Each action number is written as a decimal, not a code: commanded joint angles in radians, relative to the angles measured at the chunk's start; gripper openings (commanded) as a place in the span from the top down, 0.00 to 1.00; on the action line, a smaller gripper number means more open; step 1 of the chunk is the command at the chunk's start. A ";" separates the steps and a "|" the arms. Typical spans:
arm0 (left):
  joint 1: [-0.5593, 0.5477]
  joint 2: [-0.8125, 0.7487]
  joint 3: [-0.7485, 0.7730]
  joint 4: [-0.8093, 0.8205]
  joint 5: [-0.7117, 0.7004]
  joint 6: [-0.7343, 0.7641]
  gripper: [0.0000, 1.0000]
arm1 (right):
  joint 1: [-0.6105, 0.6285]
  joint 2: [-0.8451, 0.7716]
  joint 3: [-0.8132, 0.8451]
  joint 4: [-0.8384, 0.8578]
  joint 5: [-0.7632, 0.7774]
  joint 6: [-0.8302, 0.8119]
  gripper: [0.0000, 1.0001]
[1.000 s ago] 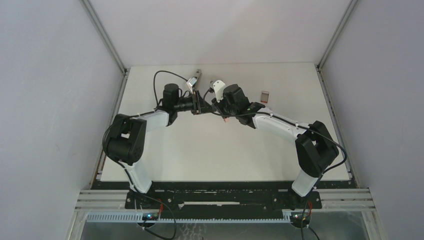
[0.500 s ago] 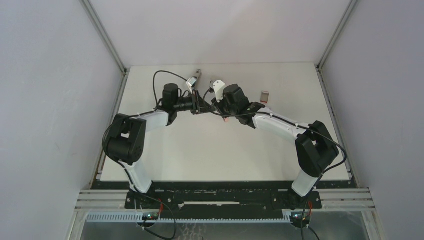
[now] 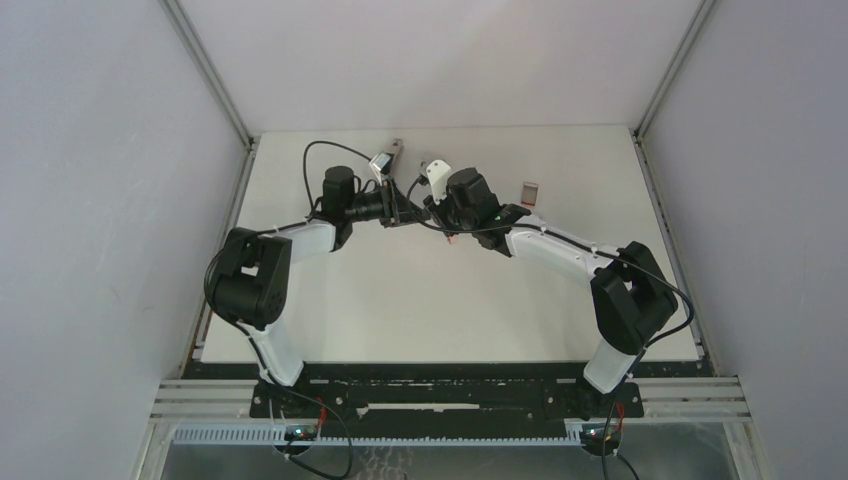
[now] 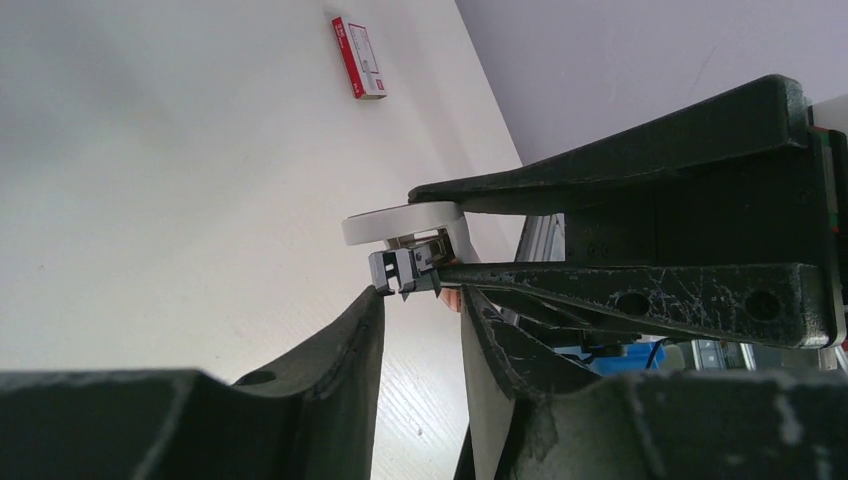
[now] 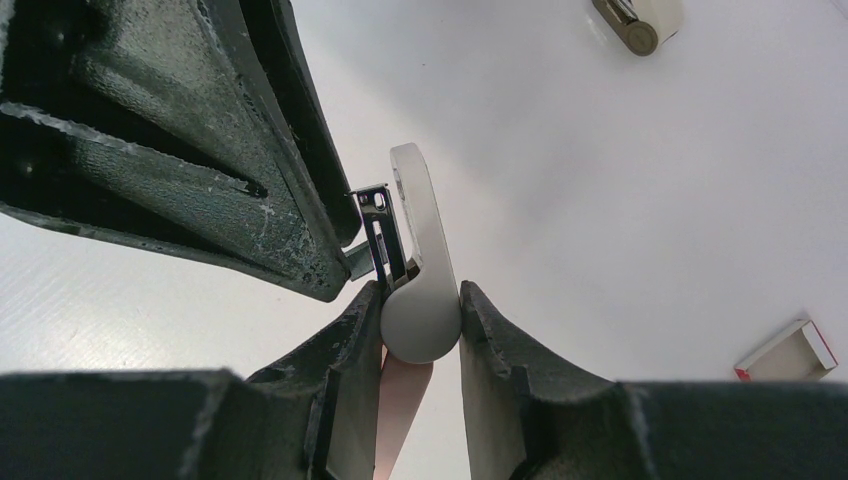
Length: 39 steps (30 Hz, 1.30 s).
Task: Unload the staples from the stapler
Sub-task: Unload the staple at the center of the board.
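Observation:
A slim thing, silver and dark grey, lies on the table at the rear, apart from both grippers; what seems its end shows in the right wrist view (image 5: 636,24). My right gripper (image 3: 441,208) (image 5: 420,292) is shut on the opened white-and-pink stapler with its grey metal magazine (image 4: 404,272), held above the table. My left gripper (image 3: 409,213) (image 4: 422,296) is open, its fingertips at the end of the stapler's magazine. No staples show.
A small red-and-white box (image 3: 530,191) lies on the white table right of the grippers; it also shows in the left wrist view (image 4: 357,58) and the right wrist view (image 5: 790,350). The two grippers almost touch. Grey walls close in the table.
The left arm has shifted slightly toward the left rear. The right arm and the stapler it holds have stayed still.

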 commanded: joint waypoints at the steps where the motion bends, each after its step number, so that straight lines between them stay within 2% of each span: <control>1: 0.000 -0.003 0.008 0.055 0.016 -0.027 0.61 | 0.004 -0.011 0.027 0.048 -0.013 0.019 0.84; 39: -0.003 -0.008 -0.013 0.108 0.006 -0.072 0.75 | -0.013 0.004 0.027 0.048 -0.040 0.043 0.83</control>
